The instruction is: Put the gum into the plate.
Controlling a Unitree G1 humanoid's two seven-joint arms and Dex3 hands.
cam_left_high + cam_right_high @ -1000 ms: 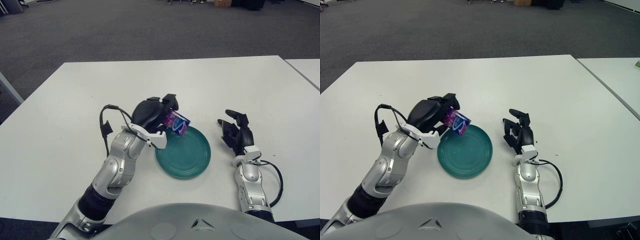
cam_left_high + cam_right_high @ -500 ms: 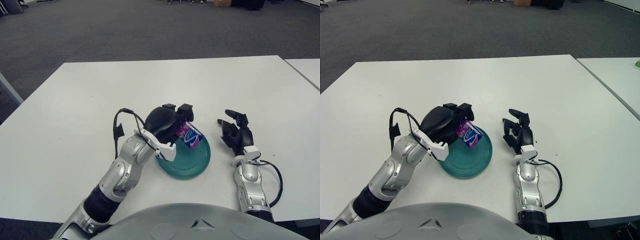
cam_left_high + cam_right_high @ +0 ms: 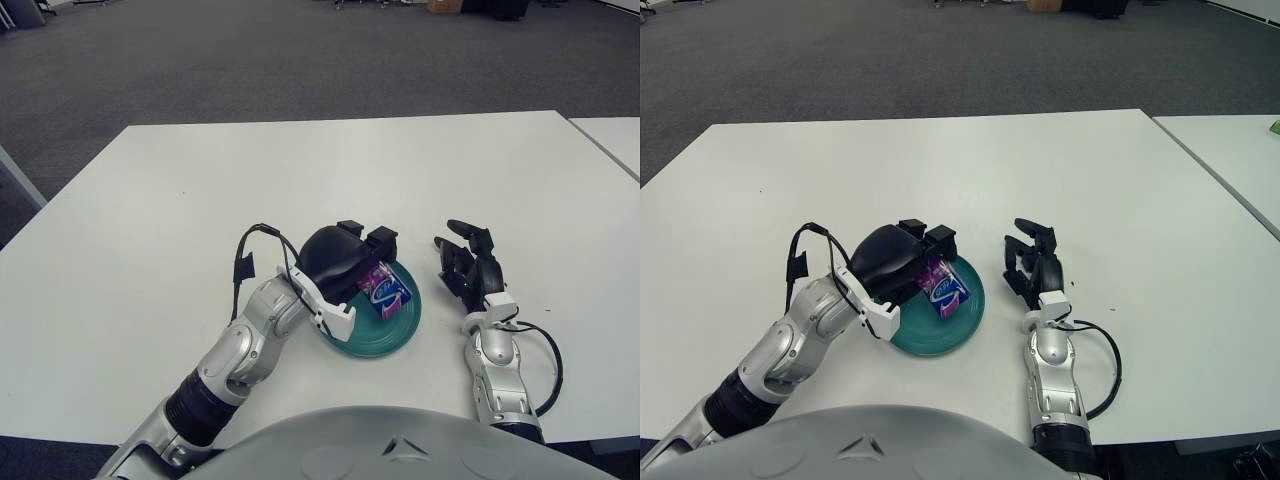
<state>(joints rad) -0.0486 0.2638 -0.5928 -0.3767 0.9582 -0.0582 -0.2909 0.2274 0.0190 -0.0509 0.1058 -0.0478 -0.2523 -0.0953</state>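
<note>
Left eye view: left hand (image 3: 345,262) is over the green plate (image 3: 400,328), fingers curled around the gum pack (image 3: 384,291), which pokes out purple and blue from under the palm. Pack sits low over the plate's middle, tilted; can't tell if its lower edge touches the plate. Likely risk: if the fingers let go while the pack is tilted on edge, it could tip or slide toward the plate's right rim and end up on the white table (image 3: 150,220). Another risk: the hand's heel hangs over the plate's left rim, so a careless pull-back could nudge or drag the plate. Forearm comes in from lower left, wrist bent so the palm faces down and right, black cable looping off the wrist. Right hand (image 3: 470,265) is parked on the table just right of the plate, fingers loosely spread, holding nothing, apart from the rim.

Right eye view: same scene. Left hand (image 3: 905,258) covers the plate's (image 3: 962,322) upper left part, gum pack (image 3: 945,290) pinched at its near end, free end pointing to the plate centre. Pack is inside the rim outline. Right hand (image 3: 1038,268) rests upright beside the plate, fingers relaxed open, forearm running back toward the robot.
</note>
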